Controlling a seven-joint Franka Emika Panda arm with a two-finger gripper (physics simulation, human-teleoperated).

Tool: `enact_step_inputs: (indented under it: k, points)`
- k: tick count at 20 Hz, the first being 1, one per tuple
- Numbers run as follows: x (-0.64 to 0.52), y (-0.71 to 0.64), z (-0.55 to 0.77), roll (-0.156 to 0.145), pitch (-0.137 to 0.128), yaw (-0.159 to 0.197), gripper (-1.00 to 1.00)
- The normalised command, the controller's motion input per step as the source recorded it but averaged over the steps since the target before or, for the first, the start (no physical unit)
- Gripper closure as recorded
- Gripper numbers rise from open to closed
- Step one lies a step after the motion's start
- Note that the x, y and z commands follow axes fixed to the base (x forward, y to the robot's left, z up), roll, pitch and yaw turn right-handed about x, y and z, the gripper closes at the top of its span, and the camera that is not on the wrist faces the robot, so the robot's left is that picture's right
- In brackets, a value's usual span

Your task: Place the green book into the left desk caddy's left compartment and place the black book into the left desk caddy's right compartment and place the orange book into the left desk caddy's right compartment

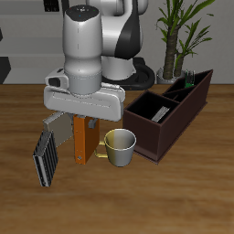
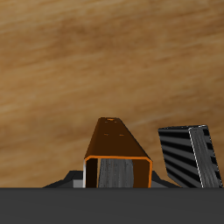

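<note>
The orange book [image 1: 84, 139] stands upright beside a cream mug; in the wrist view [image 2: 118, 153] its top end sits directly under the hand. My gripper [image 1: 84, 121] is over the book's top with a finger against each cover, shut on it; the fingertips are mostly hidden in the wrist view [image 2: 118, 182]. I cannot tell whether the book is off the table. The left desk caddy [image 1: 154, 137] stands farther back beside the mug. A green book [image 1: 187, 82] stands in its taller slanted end. A black book [image 1: 162, 113] lies in its wide low section.
A grey-and-black striped book [image 1: 46, 155] leans next to the orange book, and it shows in the wrist view [image 2: 185, 156]. The cream mug [image 1: 119, 146] stands between the orange book and the caddy. A potted plant [image 1: 183, 32] is at the back.
</note>
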Motion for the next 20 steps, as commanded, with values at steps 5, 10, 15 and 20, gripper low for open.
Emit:
enact_step_inputs:
  k: [5, 10, 15, 20]
  points:
    - [-0.3, 0.12, 0.48, -0.02, -0.036, -0.016, 1.0]
    - [-0.34, 0.12, 0.46, -0.052, -0.021, -0.008, 1.0]
    - [-0.37, 0.28, 0.3, -0.069, 0.028, -0.052, 1.0]
    - [-0.38, 0.42, 0.31, 0.0, -0.019, -0.024, 1.0]
